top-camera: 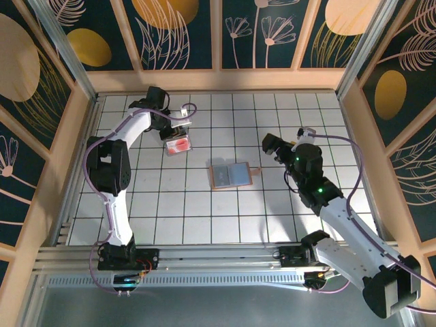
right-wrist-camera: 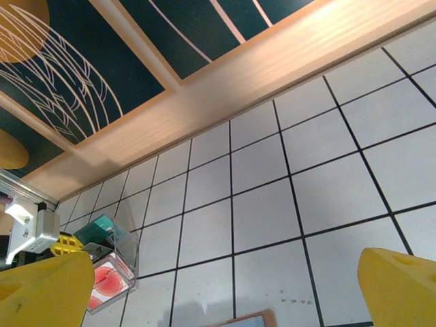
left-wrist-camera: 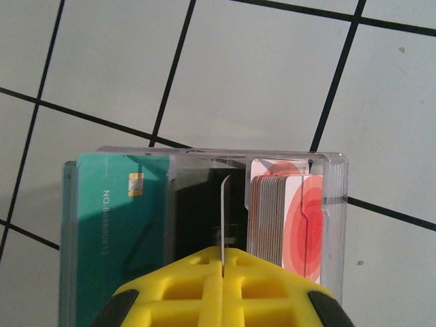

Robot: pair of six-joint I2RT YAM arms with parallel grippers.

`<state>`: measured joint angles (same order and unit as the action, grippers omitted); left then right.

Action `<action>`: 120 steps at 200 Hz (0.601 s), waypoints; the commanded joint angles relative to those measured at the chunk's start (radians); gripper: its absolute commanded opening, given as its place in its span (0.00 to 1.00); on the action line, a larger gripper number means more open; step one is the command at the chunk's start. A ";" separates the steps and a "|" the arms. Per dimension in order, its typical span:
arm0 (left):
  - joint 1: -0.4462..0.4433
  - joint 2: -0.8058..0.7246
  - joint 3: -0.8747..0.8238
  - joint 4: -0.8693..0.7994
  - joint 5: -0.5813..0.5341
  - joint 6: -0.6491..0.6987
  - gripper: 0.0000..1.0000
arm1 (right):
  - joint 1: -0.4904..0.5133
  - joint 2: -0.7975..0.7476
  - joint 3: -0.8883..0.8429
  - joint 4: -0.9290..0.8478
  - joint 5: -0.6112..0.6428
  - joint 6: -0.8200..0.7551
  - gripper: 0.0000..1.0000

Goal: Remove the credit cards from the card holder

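One thin card, seen edge-on, sits in the left pincer, whose yellow fingers are clamped tight on it. The card stands over a clear box in the left half of the tiled worktop, above the dark gap in the middle of the box. A teal card sits in one side of the box and a stack of red-white cards in the other. The holder lies open and flat near the middle of the worktop, grey-blue inside up, well apart from the box. The right pincer hangs to the right of the holder, its jaws spread wide with nothing between them.
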<state>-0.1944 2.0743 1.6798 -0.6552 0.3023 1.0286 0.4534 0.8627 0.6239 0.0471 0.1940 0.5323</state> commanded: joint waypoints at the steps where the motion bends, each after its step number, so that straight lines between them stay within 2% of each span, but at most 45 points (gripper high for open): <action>1: 0.009 0.022 0.026 -0.014 0.002 0.027 0.00 | 0.002 0.010 0.030 0.014 0.026 0.005 0.99; 31: 0.009 0.030 0.029 -0.006 -0.003 0.009 0.01 | 0.005 0.020 0.030 0.025 0.014 0.003 0.99; 53: 0.010 0.032 0.032 0.002 -0.008 -0.007 0.25 | 0.009 0.029 0.031 0.034 0.009 0.001 0.99; 120: 0.009 0.004 0.029 0.091 -0.061 -0.076 0.25 | 0.026 0.051 0.033 0.033 0.008 -0.002 0.99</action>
<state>-0.1944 2.0853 1.6825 -0.5980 0.2554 0.9806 0.4686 0.9047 0.6239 0.0483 0.1898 0.5323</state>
